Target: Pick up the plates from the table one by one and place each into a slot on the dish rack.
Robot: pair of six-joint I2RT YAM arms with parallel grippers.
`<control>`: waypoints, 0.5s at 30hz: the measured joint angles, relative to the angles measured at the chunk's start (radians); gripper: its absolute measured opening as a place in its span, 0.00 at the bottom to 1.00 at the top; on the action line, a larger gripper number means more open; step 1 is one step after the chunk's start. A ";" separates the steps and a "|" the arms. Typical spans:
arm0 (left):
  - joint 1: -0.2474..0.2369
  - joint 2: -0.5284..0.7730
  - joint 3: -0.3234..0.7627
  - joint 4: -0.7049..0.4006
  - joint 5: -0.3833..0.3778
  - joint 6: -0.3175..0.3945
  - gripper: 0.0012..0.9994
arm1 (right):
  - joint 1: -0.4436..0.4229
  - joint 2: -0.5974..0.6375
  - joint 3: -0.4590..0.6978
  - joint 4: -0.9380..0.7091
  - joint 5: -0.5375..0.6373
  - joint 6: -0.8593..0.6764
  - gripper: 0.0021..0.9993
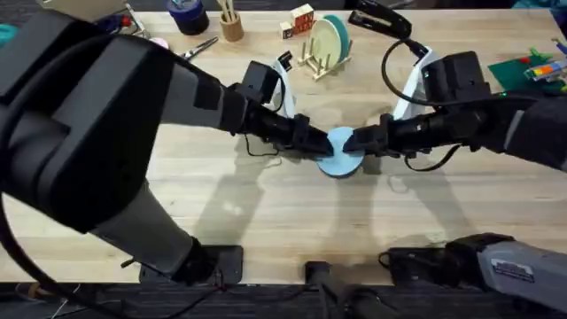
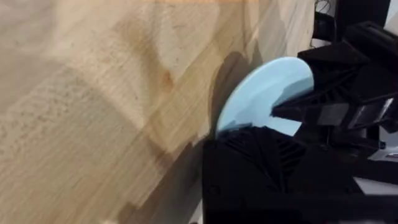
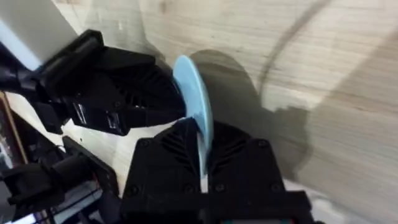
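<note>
A light blue plate (image 1: 341,152) hangs tilted on edge just above the middle of the table (image 1: 266,213), between both grippers. My left gripper (image 1: 323,143) reaches in from the left and presses its shut fingertips against the plate's face. From the right, my right gripper (image 1: 355,142) is shut on the plate's rim; in the right wrist view the plate (image 3: 194,102) stands edge-on between its fingers (image 3: 168,155). The left wrist view shows the plate (image 2: 270,87) above my own finger. At the back, the dish rack (image 1: 321,62) holds a cream-yellow plate (image 1: 322,40) upright in a slot.
A darker teal plate (image 1: 340,35) stands behind the cream one in the rack. Scissors (image 1: 202,47), a cup of sticks (image 1: 232,27) and a dark tub (image 1: 188,16) line the back left. A green mat with small items (image 1: 532,71) lies at the right edge.
</note>
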 joint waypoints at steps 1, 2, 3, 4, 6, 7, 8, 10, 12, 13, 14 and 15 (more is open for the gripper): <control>0.000 0.000 0.000 0.000 0.000 0.000 0.04 | 0.000 0.000 0.000 0.000 -0.003 0.000 0.05; 0.000 0.000 0.000 0.000 0.000 0.000 0.04 | 0.000 0.000 0.000 0.000 -0.005 0.000 0.05; 0.000 0.000 0.000 0.000 0.000 0.000 0.04 | 0.000 0.000 0.000 0.000 -0.005 0.000 0.05; 0.000 0.000 0.000 0.000 0.001 0.000 0.04 | 0.000 0.000 0.000 0.001 -0.006 0.000 0.05; 0.001 0.000 0.000 0.000 0.004 0.000 0.04 | 0.000 0.000 0.000 0.003 -0.006 0.000 0.04; 0.001 0.000 0.000 0.000 0.005 0.000 0.04 | 0.000 0.000 0.000 0.004 -0.006 0.000 0.04; 0.002 0.000 0.000 0.000 0.006 0.000 0.04 | 0.000 -0.001 0.000 0.004 -0.007 0.000 0.04; 0.005 0.000 0.000 0.000 0.009 0.000 0.04 | 0.000 -0.008 0.000 0.001 -0.008 -0.005 0.04; 0.007 -0.002 0.000 -0.003 0.011 0.000 0.04 | 0.003 -0.022 0.001 -0.010 -0.008 -0.014 0.03; 0.008 -0.008 0.000 -0.006 0.008 0.000 0.04 | 0.005 -0.031 0.003 -0.017 -0.008 -0.019 0.03; 0.010 -0.017 0.000 -0.007 -0.002 0.000 0.04 | 0.008 -0.042 0.008 -0.024 -0.004 -0.024 0.03; 0.011 -0.029 -0.001 -0.008 -0.022 0.000 0.04 | 0.010 -0.053 0.015 -0.031 0.004 -0.030 0.03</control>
